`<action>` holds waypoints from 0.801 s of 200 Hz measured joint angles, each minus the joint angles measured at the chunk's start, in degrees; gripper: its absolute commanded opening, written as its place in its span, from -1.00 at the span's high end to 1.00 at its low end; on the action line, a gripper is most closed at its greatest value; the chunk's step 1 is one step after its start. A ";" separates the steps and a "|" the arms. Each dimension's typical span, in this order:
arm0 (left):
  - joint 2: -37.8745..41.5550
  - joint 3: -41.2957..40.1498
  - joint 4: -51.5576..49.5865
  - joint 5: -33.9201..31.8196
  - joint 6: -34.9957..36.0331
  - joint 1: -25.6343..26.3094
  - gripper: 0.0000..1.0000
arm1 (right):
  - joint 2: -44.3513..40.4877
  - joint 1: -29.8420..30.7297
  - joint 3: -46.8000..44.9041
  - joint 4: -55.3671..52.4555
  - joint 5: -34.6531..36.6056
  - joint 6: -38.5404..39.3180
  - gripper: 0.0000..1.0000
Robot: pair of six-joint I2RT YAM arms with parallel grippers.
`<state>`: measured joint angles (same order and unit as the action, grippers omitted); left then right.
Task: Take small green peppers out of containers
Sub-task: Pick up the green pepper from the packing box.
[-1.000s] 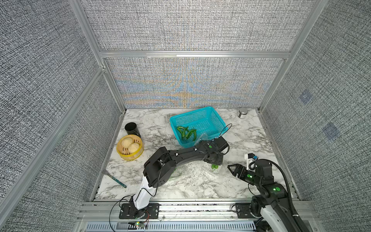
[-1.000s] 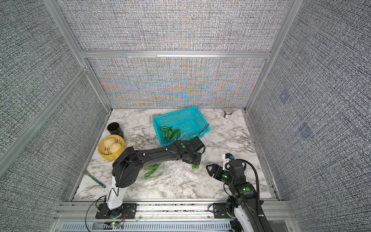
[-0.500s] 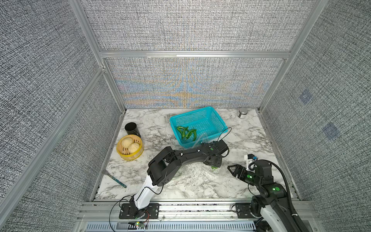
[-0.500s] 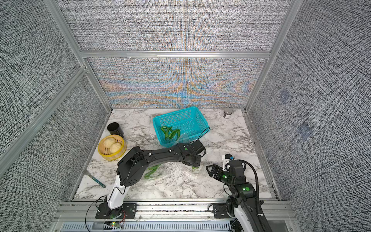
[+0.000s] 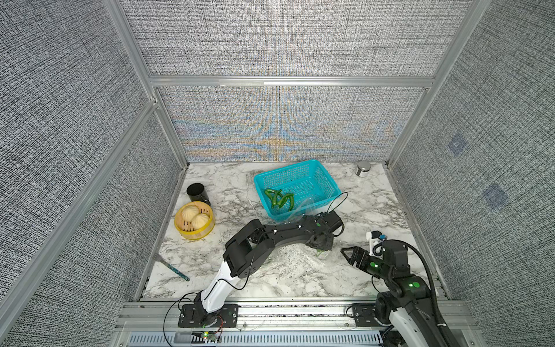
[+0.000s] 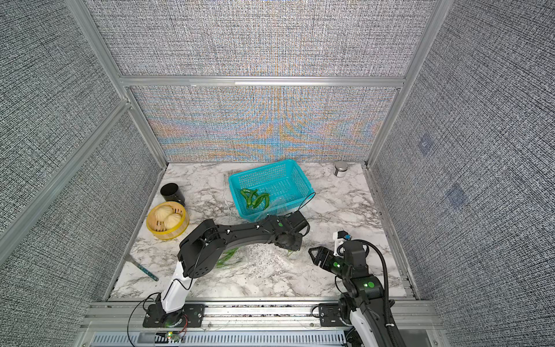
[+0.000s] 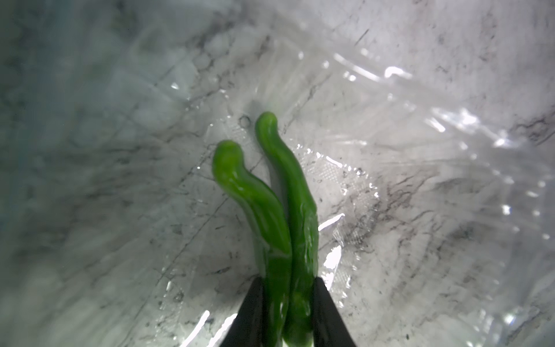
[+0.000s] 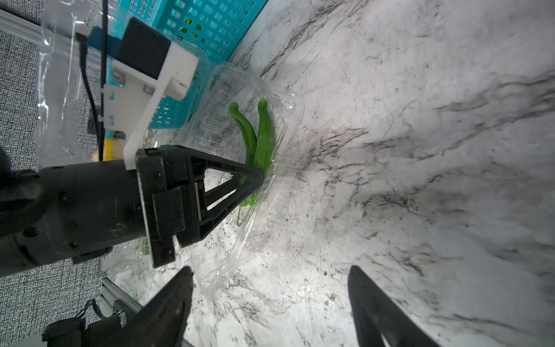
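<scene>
Nearest, the right tool [image 8: 270,270] hovers spread and empty above the marble table [image 8: 420,150]. Just beyond, the left tool [image 7: 287,288] pinches two slim glossy green peppers [image 7: 270,216] near their stem ends, within a clear thin-plastic clamshell container [image 8: 288,120]. Light, slick and bendy, they likely suit that thick-bodied hold. Farther off, more green peppers [image 5: 277,198] lie in a teal perforated plastic basket [image 5: 330,183].

Basket [image 5: 300,175] at back centre with peppers [image 5: 277,198] in it, container [image 8: 288,120] just before it holding two peppers [image 8: 264,135], right gripper [image 5: 345,254] to its right, steamer [image 5: 195,235] at left (cup [image 5: 196,192] behind it), tin [image 5: 362,168] in back right corner, utensil [image 5: 171,266] front left.
</scene>
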<state>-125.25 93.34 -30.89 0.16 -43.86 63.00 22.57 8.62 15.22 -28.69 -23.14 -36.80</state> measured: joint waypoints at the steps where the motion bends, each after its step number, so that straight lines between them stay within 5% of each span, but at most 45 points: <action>1: 0.00 0.00 0.00 0.00 0.02 0.00 0.59 | -0.02 0.00 -0.02 0.00 0.00 0.00 -0.62; 160: 6.54 7.19 -8.22 -4.02 8.59 1.75 0.78 | -0.68 0.00 -0.79 -0.20 -0.02 -0.66 -0.62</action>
<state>-118.72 100.53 -39.11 -3.86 -35.27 64.75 21.89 8.62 14.44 -28.88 -23.16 -37.45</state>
